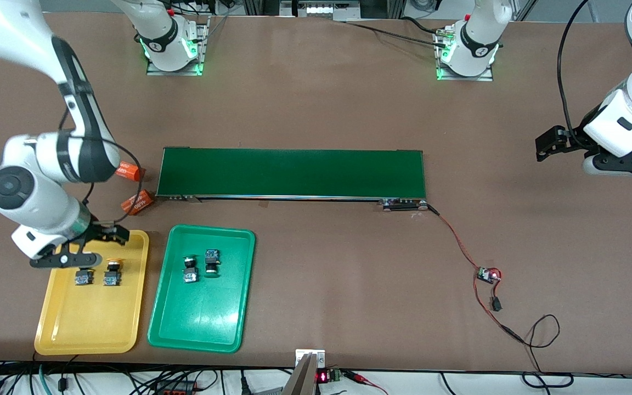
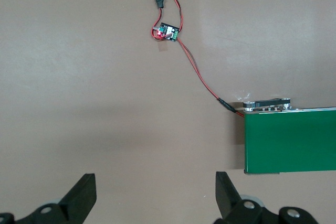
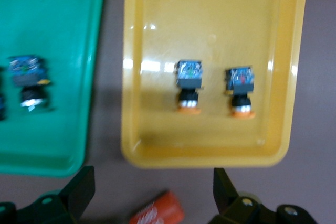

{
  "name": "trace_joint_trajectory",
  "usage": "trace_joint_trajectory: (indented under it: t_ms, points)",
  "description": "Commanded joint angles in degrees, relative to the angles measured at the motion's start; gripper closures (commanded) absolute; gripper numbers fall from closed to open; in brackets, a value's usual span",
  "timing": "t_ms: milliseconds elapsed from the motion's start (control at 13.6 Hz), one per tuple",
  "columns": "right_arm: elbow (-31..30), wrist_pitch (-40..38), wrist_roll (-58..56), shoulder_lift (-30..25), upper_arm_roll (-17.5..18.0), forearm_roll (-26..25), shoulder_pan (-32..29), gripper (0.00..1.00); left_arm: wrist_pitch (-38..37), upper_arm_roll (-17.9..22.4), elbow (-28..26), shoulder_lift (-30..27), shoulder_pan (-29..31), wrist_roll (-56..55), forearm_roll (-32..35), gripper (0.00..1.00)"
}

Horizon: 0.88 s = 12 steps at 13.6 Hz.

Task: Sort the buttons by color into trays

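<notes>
Two buttons (image 1: 83, 276) (image 1: 111, 272) with yellow caps lie side by side in the yellow tray (image 1: 92, 329). Two more buttons (image 1: 190, 270) (image 1: 212, 261) lie in the green tray (image 1: 202, 318) beside it. My right gripper (image 1: 66, 262) hangs open and empty above the yellow tray's end toward the conveyor. In the right wrist view both yellow-capped buttons (image 3: 189, 85) (image 3: 240, 88) rest in the yellow tray (image 3: 205, 156), apart from my right gripper (image 3: 153, 177). The left gripper (image 1: 626, 163) (image 2: 156, 182) waits open over bare table at the left arm's end.
A long dark-green conveyor belt (image 1: 291, 173) crosses the table's middle. Two orange cylinders (image 1: 129, 171) (image 1: 137, 203) lie by its end toward the right arm; one orange cylinder (image 3: 157, 213) shows below my right gripper. A small circuit board (image 1: 489, 274) with red wire lies toward the left arm's end.
</notes>
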Motion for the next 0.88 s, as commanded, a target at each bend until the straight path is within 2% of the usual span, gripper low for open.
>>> trace_joint_trajectory:
  t_ms: [0, 147, 294, 442, 589, 810]
  points:
    - [-2.5, -9.3, 0.6, -8.4, 0.1, 4.3, 0.7, 0.00, -1.1, -0.2, 1.6, 0.7, 0.1, 1.2, 1.1, 0.00]
    - [-1.8, -16.0, 0.4, -12.3, 0.0, 6.8, 0.7, 0.00, -1.1, -0.2, 1.6, 0.7, 0.1, 1.1, 1.1, 0.00]
    - [-1.5, -21.4, 0.2, -15.9, -2.1, 11.6, 0.6, 0.00, -1.1, -0.2, 1.6, 0.7, 0.1, 1.1, 1.1, 0.00]
    - [-1.2, -24.9, -3.7, -18.5, -3.5, 12.4, 0.1, 0.00, -1.1, -0.2, 1.6, 0.7, 0.1, 1.2, 1.1, 0.00]
    - [-1.2, -25.1, -8.9, -19.4, -3.7, 12.4, -0.2, 0.00, -1.1, -0.2, 1.6, 0.7, 0.2, 1.2, 1.1, 0.00]
    - [-1.2, -27.1, -9.1, -20.3, -3.8, 12.3, -0.5, 0.00, -1.1, -0.2, 1.6, 0.7, 0.1, 1.1, 1.2, 0.00]
